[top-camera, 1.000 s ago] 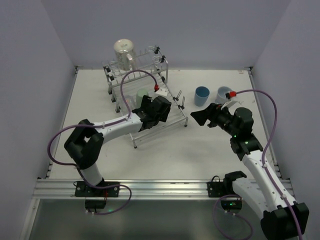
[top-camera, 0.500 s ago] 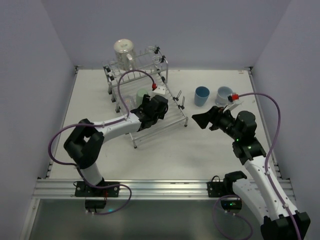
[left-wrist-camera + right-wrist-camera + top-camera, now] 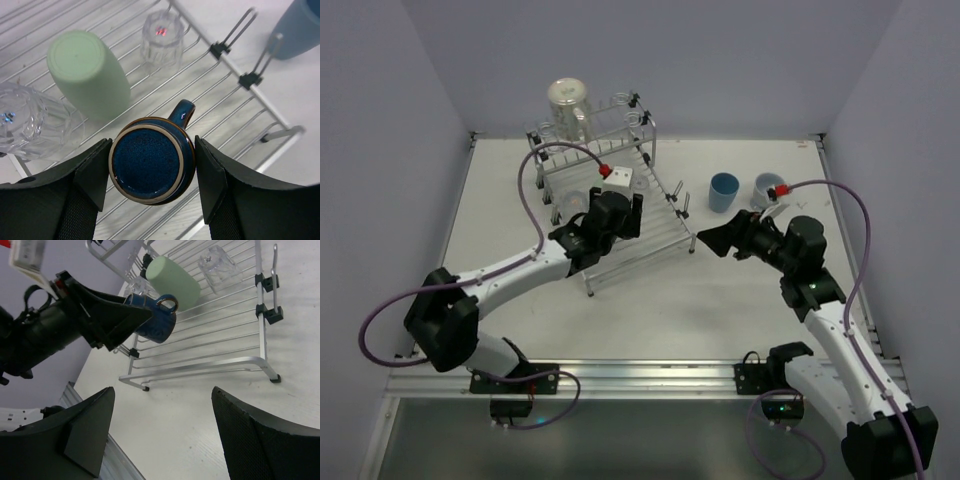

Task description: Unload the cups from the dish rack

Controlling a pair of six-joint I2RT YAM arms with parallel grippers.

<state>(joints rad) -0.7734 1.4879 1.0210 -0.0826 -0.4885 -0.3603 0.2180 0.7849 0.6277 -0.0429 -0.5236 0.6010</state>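
So the left gripper (image 3: 151, 150) is pinching the dark blue mug (image 3: 147, 167), which looks lifted just off the dish rack (image 3: 235, 115) rods, handle pointing towards the light blue tumbler (image 3: 724, 191) out on the table. That's the side where the right gripper (image 3: 161, 390) hangs, spread wide and empty, so the set-down spot is probably nearer to it

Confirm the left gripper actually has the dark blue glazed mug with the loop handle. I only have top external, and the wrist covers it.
Observer: Yes. In the left wrist view the left gripper is clamped on both sides of the dark blue glazed mug, whose base faces the camera.
Operator: What else is in the rack?
Observer: A pale green tumbler standing upside down and a clear glass beside it, both on the rods of the silver wire dish rack.
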